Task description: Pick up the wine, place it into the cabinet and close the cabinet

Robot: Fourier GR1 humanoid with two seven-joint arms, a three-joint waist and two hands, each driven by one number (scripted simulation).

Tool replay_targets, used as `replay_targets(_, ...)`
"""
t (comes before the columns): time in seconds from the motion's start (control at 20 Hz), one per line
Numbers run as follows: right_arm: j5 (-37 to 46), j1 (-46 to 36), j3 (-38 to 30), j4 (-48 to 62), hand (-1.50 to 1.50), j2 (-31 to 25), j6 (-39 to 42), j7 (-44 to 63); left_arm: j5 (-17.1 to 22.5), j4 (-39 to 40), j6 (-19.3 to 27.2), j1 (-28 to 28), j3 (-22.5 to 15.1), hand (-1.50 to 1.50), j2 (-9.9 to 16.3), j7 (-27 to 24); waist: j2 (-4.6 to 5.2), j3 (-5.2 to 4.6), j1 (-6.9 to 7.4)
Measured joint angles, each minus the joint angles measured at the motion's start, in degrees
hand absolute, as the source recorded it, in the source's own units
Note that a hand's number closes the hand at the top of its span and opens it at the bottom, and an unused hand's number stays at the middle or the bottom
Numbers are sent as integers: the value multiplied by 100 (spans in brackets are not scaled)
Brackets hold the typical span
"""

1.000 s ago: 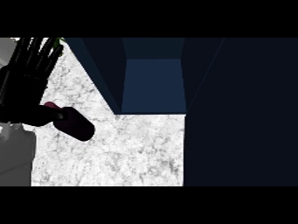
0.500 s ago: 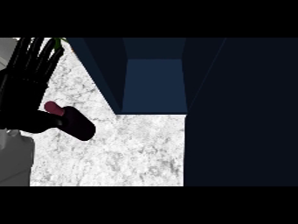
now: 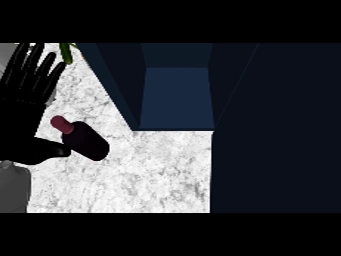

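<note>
Head view, looking steeply down. A white, grey-speckled marble desk (image 3: 151, 170) fills the middle of the scene. At the far left, the robot's left hand (image 3: 14, 117) comes in from the lower edge on a grey forearm (image 3: 3, 192). The hand is black, its fingers (image 3: 33, 70) straight and spread, pointing toward the top of the view; it is open and grips nothing. Its thumb (image 3: 47, 151) reaches to the right, and the thumb's tip lies against or just in front of the bottle; whether they truly touch cannot be told.

The wine bottle (image 3: 84, 140) sits on the desk just right of the left hand. It is dark, nearly black, with a dark red cap (image 3: 61, 123) at its upper left end, and its body runs toward the lower right. Whether it stands or lies tilted cannot be told from this steep angle.

Further right and toward the top is the cabinet (image 3: 177, 95), dark navy, its inside (image 3: 177, 97) showing as a lighter blue panel between darker side walls. The bottle is outside the cabinet, well apart from its opening. A very dark panel (image 3: 284, 130), perhaps the cabinet's open door, covers the whole right part of the view.

A small green leafy thing (image 3: 67, 51) shows at the top edge near the fingertips. The right hand does not show.
</note>
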Motion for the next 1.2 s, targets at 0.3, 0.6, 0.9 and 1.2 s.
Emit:
replay_targets(0.3, 25, -144, 20, 53, -150, 106, -37, 70, -148, 94, -19, 233, 36, -150, 34, -126, 1, 1, 4)
replay_targets(0.6, -9, -293, -80, 34, -150, 104, -35, 223, -142, 205, -211, 552, 251, -150, 160, -319, 2, 0, 8)
replay_targets(0.9, 49, -423, -31, 104, -150, 192, -58, 257, -229, 549, -389, 638, 355, -150, 224, -589, 3, -1, 6)
replay_targets(1.2, 129, -565, 58, -11, -150, 229, -176, 505, -342, 1140, -730, 799, 511, -150, 338, -1038, 6, -1, 3)
